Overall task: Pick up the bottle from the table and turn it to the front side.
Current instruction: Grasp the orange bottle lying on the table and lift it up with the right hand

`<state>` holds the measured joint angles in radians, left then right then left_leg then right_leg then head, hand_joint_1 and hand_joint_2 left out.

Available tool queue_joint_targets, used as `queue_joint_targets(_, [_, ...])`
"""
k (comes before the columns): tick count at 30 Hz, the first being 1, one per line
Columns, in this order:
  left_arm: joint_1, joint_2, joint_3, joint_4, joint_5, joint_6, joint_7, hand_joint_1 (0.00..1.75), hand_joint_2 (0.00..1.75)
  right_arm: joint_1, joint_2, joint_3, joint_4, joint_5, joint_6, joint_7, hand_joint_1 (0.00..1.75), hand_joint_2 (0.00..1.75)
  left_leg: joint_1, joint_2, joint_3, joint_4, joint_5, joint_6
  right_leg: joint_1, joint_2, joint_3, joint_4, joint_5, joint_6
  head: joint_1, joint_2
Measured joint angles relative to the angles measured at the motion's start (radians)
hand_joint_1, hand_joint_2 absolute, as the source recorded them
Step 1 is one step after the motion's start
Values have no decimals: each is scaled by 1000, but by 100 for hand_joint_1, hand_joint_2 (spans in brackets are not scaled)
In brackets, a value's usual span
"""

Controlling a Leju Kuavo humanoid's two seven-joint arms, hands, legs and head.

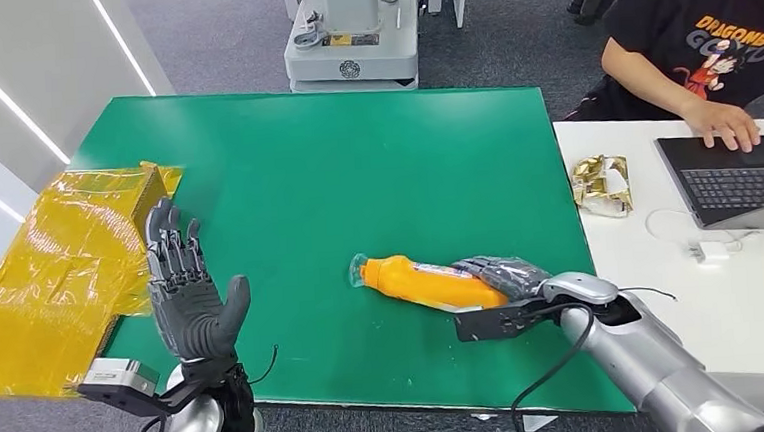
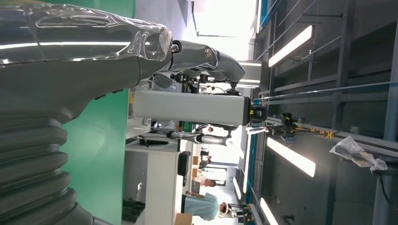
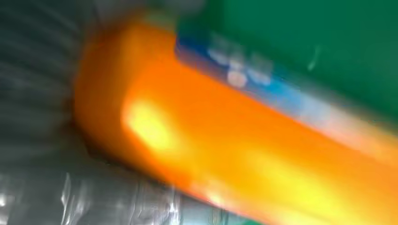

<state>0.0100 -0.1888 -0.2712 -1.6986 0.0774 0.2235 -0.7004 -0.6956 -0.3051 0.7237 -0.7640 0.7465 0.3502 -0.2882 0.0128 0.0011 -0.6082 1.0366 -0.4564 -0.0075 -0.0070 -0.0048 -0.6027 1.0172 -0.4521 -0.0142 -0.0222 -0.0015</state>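
The right hand (image 1: pixel 507 276) lies over the base end of the orange bottle (image 1: pixel 424 282), its dark fingers draped across the body, but whether they have closed firmly round it cannot be told; the right wrist view is blurred. The grasp seems the step in hand: the fingers should wrap well round the body before any lift, so the smooth plastic does not roll or slip when turned. The bottle lies on its side on the green desk (image 1: pixel 335 169), right of centre near the front edge, its long axis running left to right, cap end toward the left hand (image 1: pixel 190 293), which stands raised, fingers spread, holding nothing.
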Motion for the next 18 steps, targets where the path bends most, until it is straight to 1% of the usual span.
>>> queue_joint_targets(5, [-1, 0, 0, 6, 0, -4, 0, 0, 175, -8, 17, 9, 37, -10, 0, -8, 0, 175, 0, 1, 2, 0, 0, 0, 0, 1, 2, 0, 0, 0, 0, 0])
queue_joint_targets(6, [-1, 0, 0, 7, 0, -4, 0, 0, 175, -10, 21, 11, 44, -11, 0, -9, 3, 175, 0, 1, 3, 0, 0, 0, 0, 1, 2, 0, 0, 0, 0, 0])
queue_joint_targets(7, [-2, 0, 0, 8, 0, -4, 0, 0, 175, -13, 24, 12, 50, -11, -2, -9, 37, 175, 0, 1, 3, 0, 0, 0, 0, 1, 3, 0, 0, 0, 0, 0])
queue_joint_targets(9, [-2, 0, 0, 9, -1, -2, 0, 0, 175, -17, 36, 14, 64, -10, -15, -12, 117, 175, 0, 1, 4, 0, 0, 0, 0, 1, 4, 0, 0, 0, 0, 0])
queue_joint_targets(10, [-2, 0, 0, 10, -1, 1, 0, 0, 175, -19, 43, 15, 73, -8, -27, -15, 153, 175, 0, 1, 4, 0, 0, 0, 0, 2, 4, 0, 0, 0, 0, 0])
queue_joint_targets(11, [-2, 0, 0, 10, -2, 3, 0, 0, 175, -21, 50, 17, 82, -6, -40, -19, 162, 175, 0, 2, 5, 0, 0, 0, 0, 2, 4, 0, 0, 0, 0, 0])
queue_joint_targets(14, [-2, 1, 0, 10, -3, 6, 0, 0, 175, -24, 70, 18, 102, -2, -74, -29, 174, 175, 0, 2, 5, 0, 0, 0, 0, 2, 4, 0, 0, 0, 0, 0])
queue_joint_targets(18, [-2, 1, 0, 12, -4, 0, 0, 0, 175, -24, 86, 18, 115, 2, -105, -40, 175, 175, 0, 1, 5, 0, 0, 0, 0, 2, 5, 0, 1, 0, 0, 0])
